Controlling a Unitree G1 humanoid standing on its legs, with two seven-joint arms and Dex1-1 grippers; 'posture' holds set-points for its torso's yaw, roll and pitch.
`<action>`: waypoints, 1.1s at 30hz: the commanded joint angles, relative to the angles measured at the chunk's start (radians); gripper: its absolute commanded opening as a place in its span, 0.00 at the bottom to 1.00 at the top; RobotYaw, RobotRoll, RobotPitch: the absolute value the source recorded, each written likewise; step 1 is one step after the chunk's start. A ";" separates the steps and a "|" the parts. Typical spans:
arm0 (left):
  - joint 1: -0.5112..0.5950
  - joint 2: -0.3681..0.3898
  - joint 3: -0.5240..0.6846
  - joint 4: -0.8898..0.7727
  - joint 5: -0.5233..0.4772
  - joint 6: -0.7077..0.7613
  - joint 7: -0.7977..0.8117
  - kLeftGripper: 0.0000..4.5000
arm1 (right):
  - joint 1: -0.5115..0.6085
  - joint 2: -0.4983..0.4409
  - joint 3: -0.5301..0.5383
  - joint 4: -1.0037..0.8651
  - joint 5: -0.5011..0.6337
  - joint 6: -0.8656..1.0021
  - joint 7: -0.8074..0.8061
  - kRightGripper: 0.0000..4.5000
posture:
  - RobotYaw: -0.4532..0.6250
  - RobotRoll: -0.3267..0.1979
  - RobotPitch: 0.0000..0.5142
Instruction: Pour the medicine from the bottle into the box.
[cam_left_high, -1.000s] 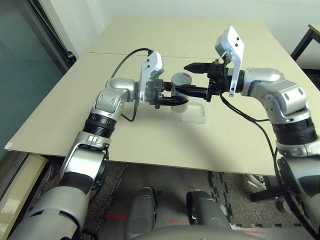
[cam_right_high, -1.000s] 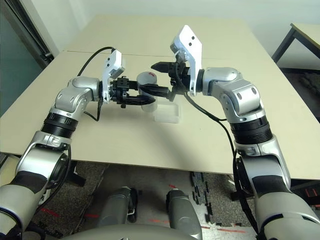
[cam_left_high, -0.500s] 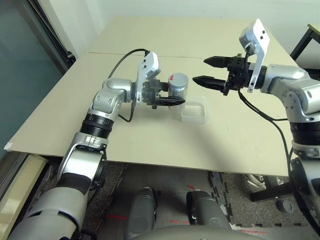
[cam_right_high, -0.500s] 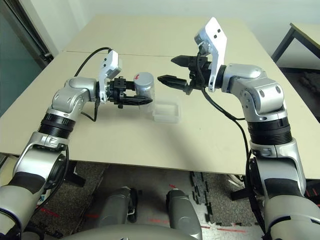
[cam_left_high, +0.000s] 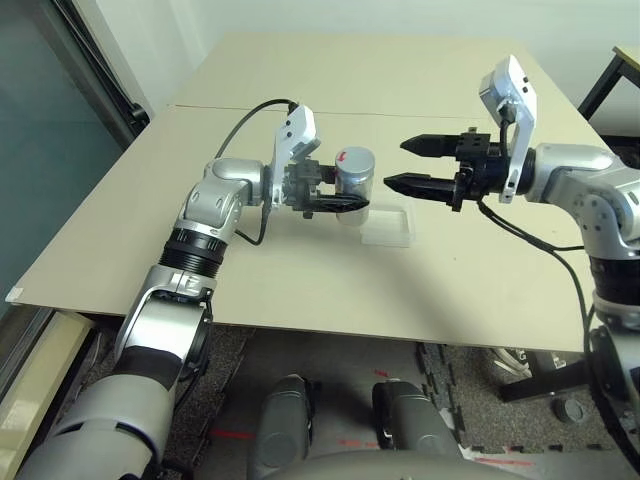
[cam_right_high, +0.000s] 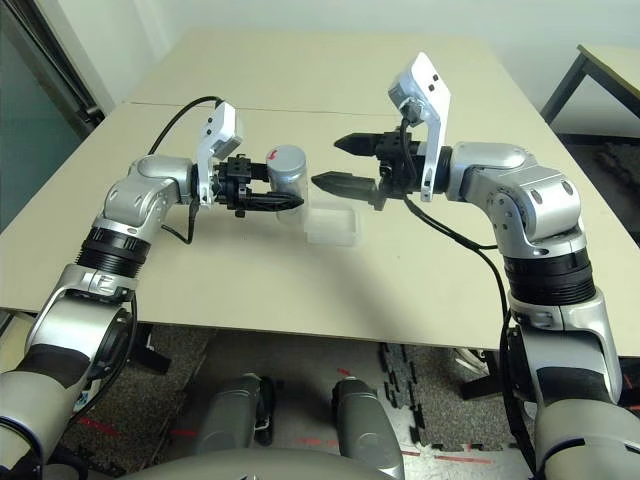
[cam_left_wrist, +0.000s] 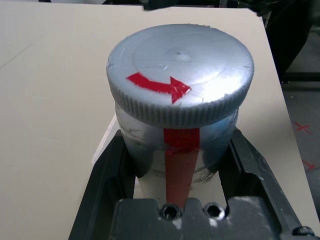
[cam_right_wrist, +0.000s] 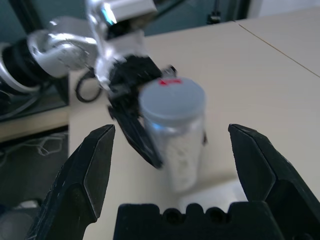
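The bottle is a silver-grey cylinder with a red stripe, and its grey cap carries a red arrow. It is held upright in the air above the box, a shallow clear tray lying on the table. My left gripper is shut on the bottle's body, one finger on each side. My right gripper hangs open to the right of the bottle, at cap height and above the box, touching nothing. In the right wrist view the bottle shows between its spread fingers, some way ahead.
The beige table stretches bare around the box, with a seam across it behind the arms. A black cable loops from the left wrist. A dark table leg stands at the far right.
A second ago my right gripper was at the bottle's cap. It drew back to the right, then came a little lower and closer. The left gripper kept hold of the bottle.
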 joint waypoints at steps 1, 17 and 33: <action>-0.014 -0.008 -0.005 0.009 0.009 -0.014 -0.007 0.55 | -0.032 0.019 0.010 -0.002 0.003 0.002 -0.015 1.00 | 0.42 0.62 0.16; -0.011 -0.016 -0.010 -0.006 0.011 -0.009 -0.009 0.55 | -0.112 0.098 0.124 0.136 -0.125 -0.118 0.010 1.00 | 0.44 0.62 0.16; 0.001 -0.017 -0.019 -0.018 0.013 -0.002 -0.016 0.55 | -0.123 0.130 0.130 0.148 -0.176 -0.129 0.010 0.58 | 0.43 0.62 0.16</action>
